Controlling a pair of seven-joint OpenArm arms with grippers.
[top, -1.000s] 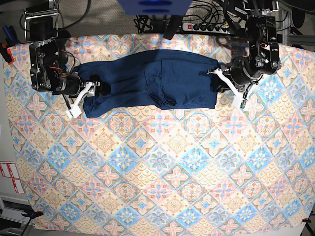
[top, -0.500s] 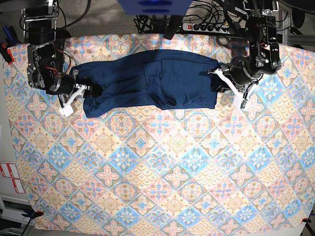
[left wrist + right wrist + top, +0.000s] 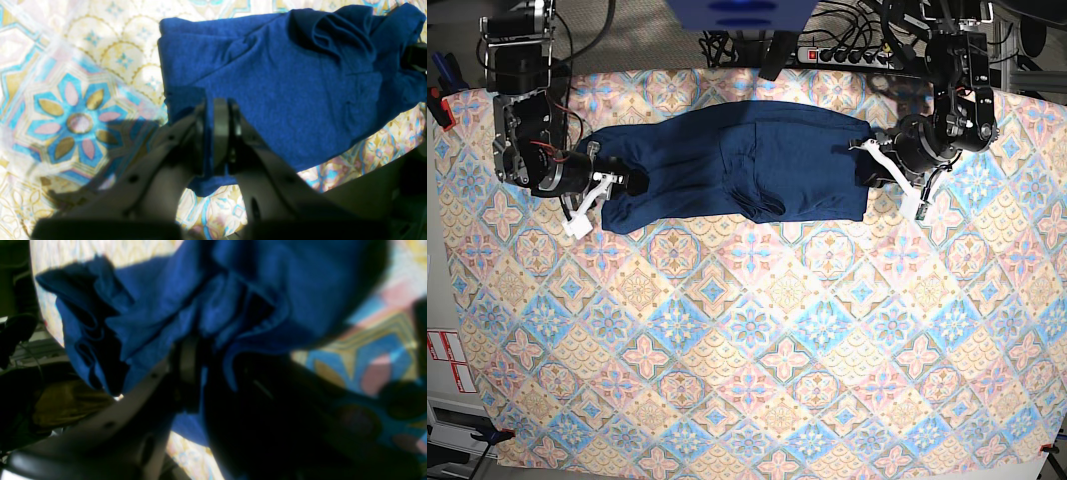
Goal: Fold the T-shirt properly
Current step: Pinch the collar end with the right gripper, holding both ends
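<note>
We see the left gripper (image 3: 215,133) w/ jaws shut on nothing above the end of the T-shirt (image 3: 737,170); navy cloth spreads out ahead of them. The right gripper (image 3: 200,373) has bunched, rumpled hem btwn its jaws, closing on it. Between the 2 grippers the shirt lies stretched flat on the patterned tablecloth (image 3: 747,350), w/ folds at mid-span.

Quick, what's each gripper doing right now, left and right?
Left gripper: shut and empty, held still over the T-shirt.
Right gripper: closing on the T-shirt's bunched end.
</note>
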